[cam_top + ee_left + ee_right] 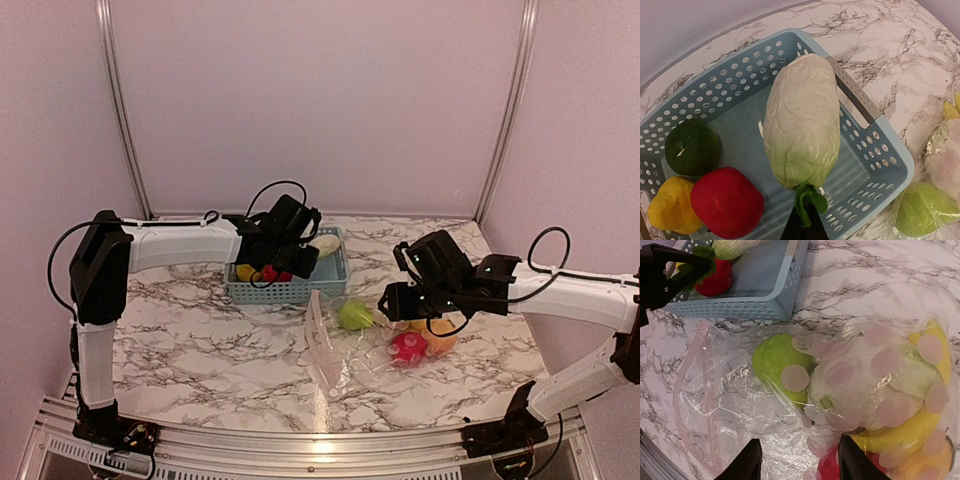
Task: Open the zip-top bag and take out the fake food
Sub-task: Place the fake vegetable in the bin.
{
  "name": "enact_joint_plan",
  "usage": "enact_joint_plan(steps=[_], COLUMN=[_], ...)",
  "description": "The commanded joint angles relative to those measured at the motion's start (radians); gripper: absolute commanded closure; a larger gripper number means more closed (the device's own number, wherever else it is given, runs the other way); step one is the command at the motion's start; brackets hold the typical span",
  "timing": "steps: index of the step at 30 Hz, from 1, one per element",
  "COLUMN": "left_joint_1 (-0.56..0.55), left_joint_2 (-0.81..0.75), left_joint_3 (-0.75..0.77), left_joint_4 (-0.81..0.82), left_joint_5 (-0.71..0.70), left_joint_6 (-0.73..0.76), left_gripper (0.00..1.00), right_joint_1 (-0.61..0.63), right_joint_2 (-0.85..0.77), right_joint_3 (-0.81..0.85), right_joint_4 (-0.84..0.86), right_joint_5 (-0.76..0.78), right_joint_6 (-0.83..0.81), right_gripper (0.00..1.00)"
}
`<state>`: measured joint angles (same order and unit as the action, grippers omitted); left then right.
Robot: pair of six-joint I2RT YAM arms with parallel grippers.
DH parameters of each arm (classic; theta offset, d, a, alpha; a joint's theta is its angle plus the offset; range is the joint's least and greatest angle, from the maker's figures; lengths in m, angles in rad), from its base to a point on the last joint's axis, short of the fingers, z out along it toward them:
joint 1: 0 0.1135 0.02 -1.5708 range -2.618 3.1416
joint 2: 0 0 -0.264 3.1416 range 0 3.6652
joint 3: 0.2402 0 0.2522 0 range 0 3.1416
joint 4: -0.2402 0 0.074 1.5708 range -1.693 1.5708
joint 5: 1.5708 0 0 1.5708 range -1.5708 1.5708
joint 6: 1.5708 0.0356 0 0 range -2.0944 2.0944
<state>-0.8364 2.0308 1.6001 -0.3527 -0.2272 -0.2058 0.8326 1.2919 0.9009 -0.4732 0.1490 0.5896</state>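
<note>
Two tools: left tool (804, 226) just left of centre, right tool (800, 445) on the right, well apart.
Left tool: pinched tight on the green stalk of the cabbage (800, 125), which is over the basket (290, 292); cannot tell if it touches the floor.
Right tool: fingers part open, nothing held, just above the bag (335, 358).
Bag: flat on the surface (200, 340), near and right of basket; green fruit (354, 314) and banana (900, 435) inside.
Basket: holds red fruit (726, 202), yellow fruit (667, 210).

The left arm (180, 243) and the right arm (575, 295) are built from white tubes joined by black housings. A looped black cable (278, 183) is carried by each. The right end effector (800, 465) is fitted with black tapered fingers (747, 467).
</note>
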Motion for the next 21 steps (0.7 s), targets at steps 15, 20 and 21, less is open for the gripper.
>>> enact_joint_plan(steps=[15, 20, 21], left_joint_1=[0.015, 0.013, 0.012], left_joint_2=[0.188, 0.204, 0.203], left_joint_3=[0.23, 0.248, 0.247], left_joint_4=[-0.088, -0.093, -0.093], left_joint_5=[0.074, 0.112, 0.12], left_joint_6=[-0.026, -0.023, -0.021], left_gripper=[0.94, 0.86, 0.84], right_joint_1=[-0.007, -0.008, -0.008], right_joint_2=[-0.016, -0.019, -0.018], right_joint_3=[0.039, 0.039, 0.038], right_joint_4=[-0.025, -0.028, -0.028], right_joint_5=[0.018, 0.018, 0.018], right_joint_6=[-0.004, -0.001, -0.001], right_gripper=[0.5, 0.5, 0.5])
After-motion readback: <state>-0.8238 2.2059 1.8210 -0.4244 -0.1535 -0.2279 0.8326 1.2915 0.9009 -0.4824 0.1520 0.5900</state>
